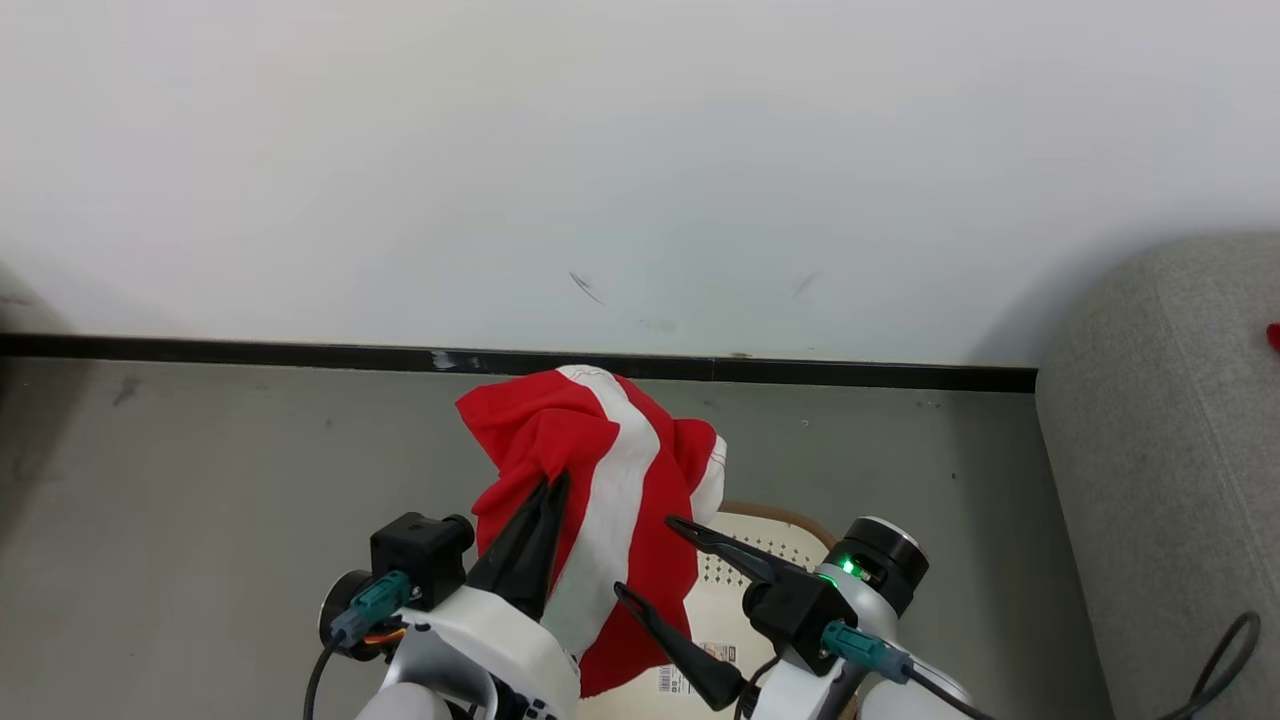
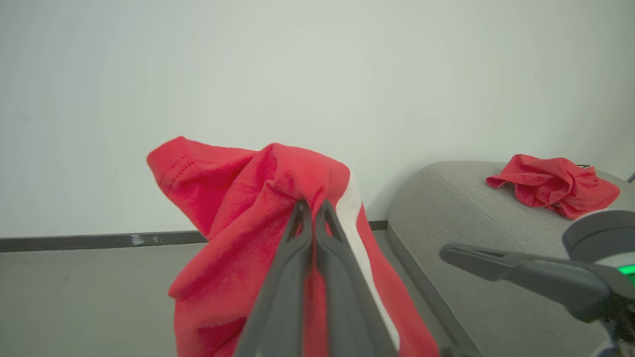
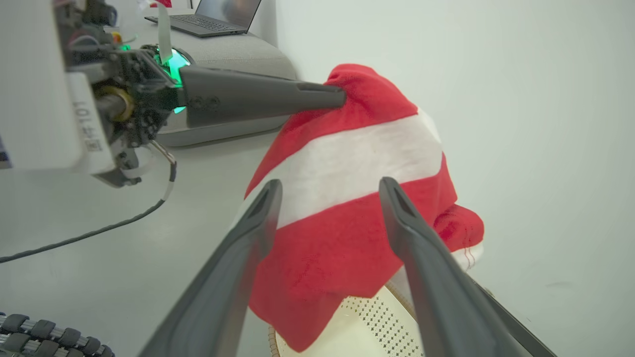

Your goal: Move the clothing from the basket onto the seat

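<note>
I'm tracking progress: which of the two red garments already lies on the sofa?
The crumpled red garment resting on top of the grey sofa. The other, the white-striped garment, hangs from the shut left gripper over the basket, not yet delivered.

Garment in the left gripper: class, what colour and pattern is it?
The garment is bright red with a broad white stripe, best in the right wrist view.

Head view looks down; both wrist views closely share the clothing (image 1: 530,440).

Scuffed white wall (image 1: 640,150), black baseboard strip (image 1: 250,351), grey floor (image 1: 200,500), open dark laptop (image 3: 208,20)
</note>
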